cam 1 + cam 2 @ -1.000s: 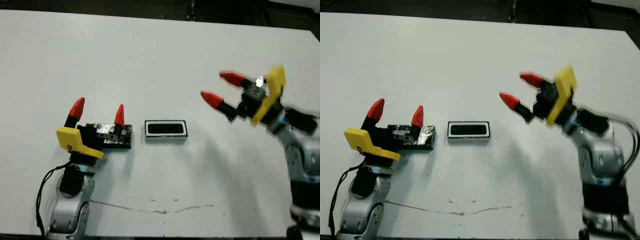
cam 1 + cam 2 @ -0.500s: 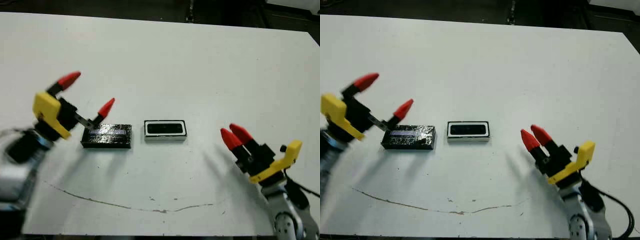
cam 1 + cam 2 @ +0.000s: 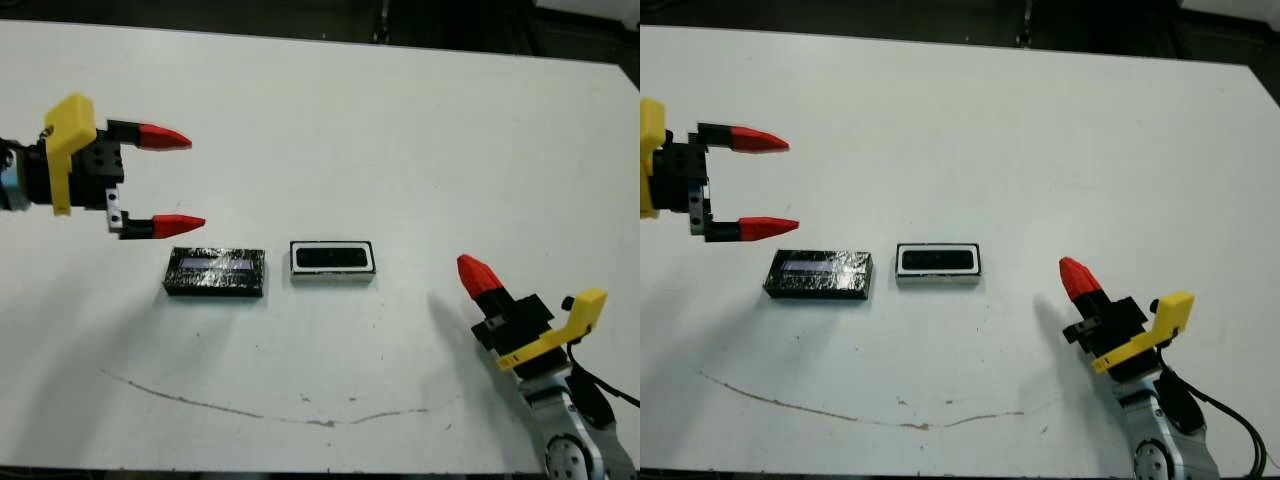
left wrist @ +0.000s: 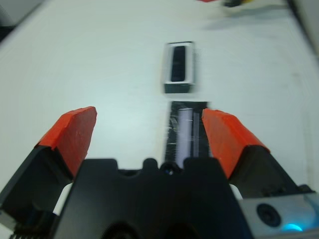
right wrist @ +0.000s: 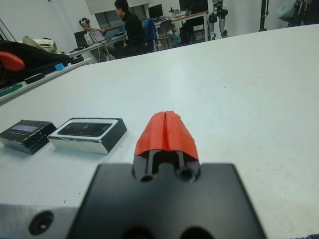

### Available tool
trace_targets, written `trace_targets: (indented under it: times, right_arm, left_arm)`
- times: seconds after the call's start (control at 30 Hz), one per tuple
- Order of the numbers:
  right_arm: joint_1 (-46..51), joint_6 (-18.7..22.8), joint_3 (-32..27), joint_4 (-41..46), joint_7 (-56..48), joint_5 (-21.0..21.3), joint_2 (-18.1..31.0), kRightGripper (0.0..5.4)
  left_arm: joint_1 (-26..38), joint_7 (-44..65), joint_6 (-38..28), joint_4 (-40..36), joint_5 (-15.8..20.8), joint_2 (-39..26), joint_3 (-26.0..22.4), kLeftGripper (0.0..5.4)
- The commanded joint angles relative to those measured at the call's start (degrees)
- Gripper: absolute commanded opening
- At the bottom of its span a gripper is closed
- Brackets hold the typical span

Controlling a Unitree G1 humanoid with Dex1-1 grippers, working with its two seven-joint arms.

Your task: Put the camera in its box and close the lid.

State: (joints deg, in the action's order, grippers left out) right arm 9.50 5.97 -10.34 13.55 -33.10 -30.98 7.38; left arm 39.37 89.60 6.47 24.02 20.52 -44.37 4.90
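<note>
The box (image 3: pixel 331 277), a small white-rimmed tray, sits mid-table with the dark camera (image 3: pixel 332 258) lying flat inside it. Just left of it, apart from it, the black crinkly lid (image 3: pixel 214 272) with its pale strip rests on the table. My left gripper (image 3: pixel 195 180) hovers open behind and left of the lid, fingers pointing right, holding nothing. The left wrist view shows the lid (image 4: pixel 187 132) and the box (image 4: pixel 179 69) beyond its spread fingertips (image 4: pixel 72 132). My right gripper (image 3: pixel 475 275) is shut and empty near the front right; from its wrist view the box (image 5: pixel 89 134) and lid (image 5: pixel 26 134) lie to the left.
A thin dark scratch (image 3: pixel 260 410) runs across the table (image 3: pixel 400 120) near its front edge. The table's far edge borders a dark floor. In the right wrist view, people (image 5: pixel 130 25) sit at desks far beyond the table.
My left gripper has lifted off the lid and swung back and left, fingers now pointing right. My right arm came from the back right to the front right and its fingers closed.
</note>
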Motion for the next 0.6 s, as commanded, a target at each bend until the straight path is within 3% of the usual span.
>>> trace_targets:
  times: [0.03, 0.27, 0.6]
  right_arm:
    - [0.34, 0.93, 0.19, 0.71, 1.17, -0.02, 0.92, 0.01]
    - [0.09, 0.76, 0.43, 0.18, 0.95, -0.55, 0.93, 0.01]
    - [0.29, 1.28, 0.65, 0.10, 1.38, -0.36, 1.17, 0.01]
  left_arm:
    - [0.13, 2.59, -1.53, 0.70, 0.27, 1.40, 0.75, 5.40]
    - [-2.49, 2.90, -5.78, -1.50, 4.15, 1.69, 3.99, 5.40]
    - [-3.25, 2.89, -3.23, -1.08, -1.75, 1.91, 9.70, 5.40]
